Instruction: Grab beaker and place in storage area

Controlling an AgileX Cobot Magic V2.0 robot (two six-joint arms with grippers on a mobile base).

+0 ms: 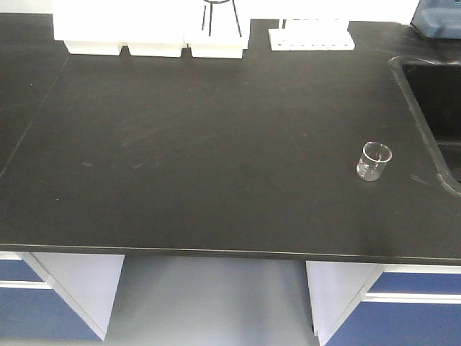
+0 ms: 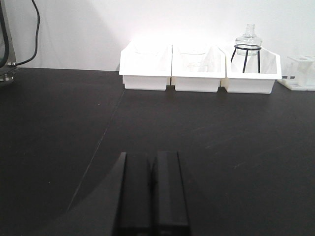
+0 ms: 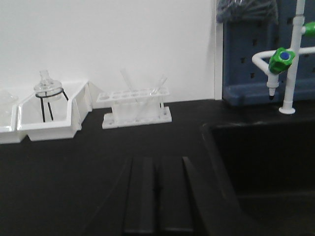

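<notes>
The small clear glass beaker [image 1: 374, 161] stands upright on the black benchtop [image 1: 216, 144] at the right, close to the sink's left rim. It shows in neither wrist view. My left gripper [image 2: 153, 156] is shut and empty, its jaws pressed together held back from the benchtop, pointing at the white bins. My right gripper [image 3: 156, 161] is shut and empty too, held back from the benchtop. Neither gripper shows in the front view. The storage area is out of view.
Three white bins [image 1: 151, 32] stand along the back wall, one holding a glass flask on a black wire stand [image 2: 246, 46]. A white test-tube rack [image 3: 135, 105] is to their right. A black sink [image 1: 436, 108] with a green-handled tap [image 3: 283, 56] is at right.
</notes>
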